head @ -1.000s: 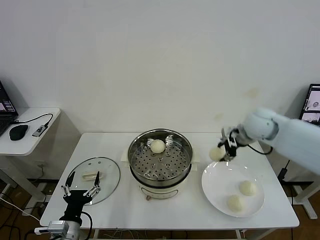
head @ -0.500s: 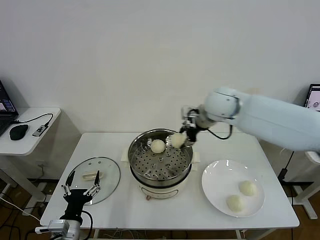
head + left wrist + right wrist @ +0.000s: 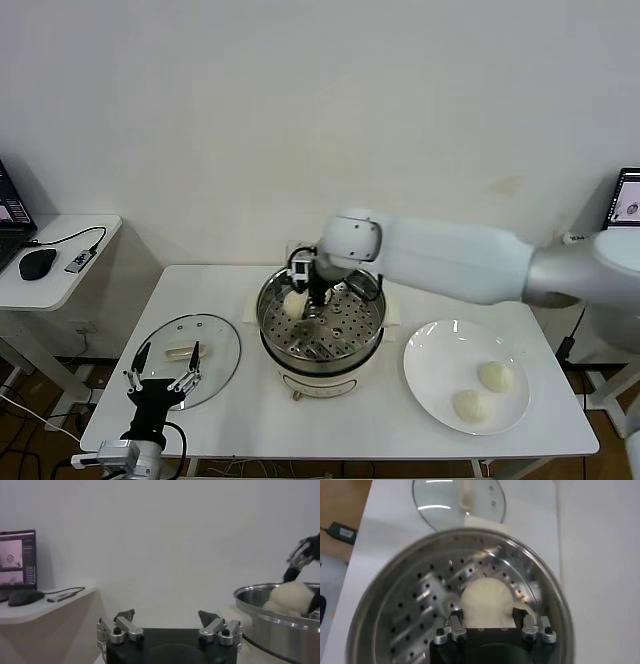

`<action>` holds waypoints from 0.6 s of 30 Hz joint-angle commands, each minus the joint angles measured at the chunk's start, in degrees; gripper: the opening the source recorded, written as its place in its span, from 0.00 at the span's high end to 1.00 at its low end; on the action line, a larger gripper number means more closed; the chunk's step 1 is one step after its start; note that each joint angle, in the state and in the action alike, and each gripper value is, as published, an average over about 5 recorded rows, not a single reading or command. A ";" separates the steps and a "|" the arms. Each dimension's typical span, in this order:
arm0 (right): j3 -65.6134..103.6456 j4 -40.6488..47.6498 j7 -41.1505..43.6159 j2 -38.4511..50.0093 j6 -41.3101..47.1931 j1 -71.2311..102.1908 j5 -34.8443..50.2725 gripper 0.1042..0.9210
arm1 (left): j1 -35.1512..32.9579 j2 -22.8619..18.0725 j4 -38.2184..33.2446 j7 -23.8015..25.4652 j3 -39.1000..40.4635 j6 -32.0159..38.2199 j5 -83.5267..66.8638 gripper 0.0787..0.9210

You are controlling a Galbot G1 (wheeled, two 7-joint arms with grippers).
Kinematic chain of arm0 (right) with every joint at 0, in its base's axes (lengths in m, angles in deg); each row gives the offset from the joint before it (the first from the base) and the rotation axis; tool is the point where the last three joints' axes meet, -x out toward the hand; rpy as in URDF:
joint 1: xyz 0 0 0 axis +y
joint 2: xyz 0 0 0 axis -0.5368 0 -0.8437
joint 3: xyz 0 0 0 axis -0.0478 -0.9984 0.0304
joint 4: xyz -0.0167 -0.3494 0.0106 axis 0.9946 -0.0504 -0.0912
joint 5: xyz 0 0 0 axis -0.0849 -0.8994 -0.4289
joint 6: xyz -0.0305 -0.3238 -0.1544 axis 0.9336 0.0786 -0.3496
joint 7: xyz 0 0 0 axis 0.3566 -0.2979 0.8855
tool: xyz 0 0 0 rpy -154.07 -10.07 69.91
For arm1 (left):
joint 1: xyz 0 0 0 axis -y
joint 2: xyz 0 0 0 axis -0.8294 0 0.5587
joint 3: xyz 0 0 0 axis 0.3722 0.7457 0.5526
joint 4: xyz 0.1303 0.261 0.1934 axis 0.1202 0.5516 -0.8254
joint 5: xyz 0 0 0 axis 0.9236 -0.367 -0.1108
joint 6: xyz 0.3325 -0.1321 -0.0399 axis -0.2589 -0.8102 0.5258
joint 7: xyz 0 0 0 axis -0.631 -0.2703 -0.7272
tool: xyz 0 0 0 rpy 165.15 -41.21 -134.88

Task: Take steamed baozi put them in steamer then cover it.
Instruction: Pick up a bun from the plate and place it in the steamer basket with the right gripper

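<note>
The steamer [image 3: 266, 322] stands mid-table, its perforated tray [image 3: 400, 615] bare on most sides. My right gripper [image 3: 305, 292] reaches across into the pot's far left part. It is shut on a cream-white baozi [image 3: 486, 600], held low over the tray, whose edge shows beside the fingers [image 3: 294, 304]. The same bun [image 3: 292, 597] shows above the pot rim in the left wrist view. Two more baozi [image 3: 496, 375] [image 3: 468, 405] lie on the white plate [image 3: 432, 345] at the right. The glass cover [image 3: 215, 345] lies flat at the left. My left gripper [image 3: 160, 375] waits open at its near edge, holding nothing [image 3: 167, 620].
A side table at the far left carries a mouse [image 3: 38, 263] and a cable. A monitor [image 3: 628, 200] stands at the right edge. The right arm spans the space above the plate and the steamer's right side. The cover [image 3: 460, 500] lies just left of the pot.
The right gripper carried the baozi from above the plate leftwards over the steamer and down into its far left part. The left arm stayed still.
</note>
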 commanded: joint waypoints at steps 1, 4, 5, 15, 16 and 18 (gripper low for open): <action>-0.43 5.15 -2.13 -6.26 0.84 3.20 -0.34 0.38 | -0.06 0.00 -0.01 0.02 -0.02 0.08 0.00 0.12; -0.33 4.91 -1.82 -5.78 0.85 3.03 -0.86 0.36 | -0.13 0.00 0.07 0.01 -0.09 0.21 -0.02 0.12; -0.22 4.41 -1.36 -5.21 0.85 2.52 -0.98 0.33 | -0.17 0.01 0.08 0.01 -0.11 0.26 -0.02 0.12; -2.54 -11.13 15.71 13.51 -0.93 -15.49 -3.50 0.12 | -0.51 0.49 0.01 0.00 -0.80 0.64 -0.22 0.12; -3.11 -13.37 17.35 16.35 -1.76 -17.11 -4.19 0.12 | -0.52 0.57 -0.03 0.00 -0.86 0.67 -0.25 0.12; -4.47 -17.90 20.07 22.03 -3.26 -19.56 -5.95 0.12 | -0.48 0.71 -0.13 0.04 -0.88 0.68 -0.27 0.12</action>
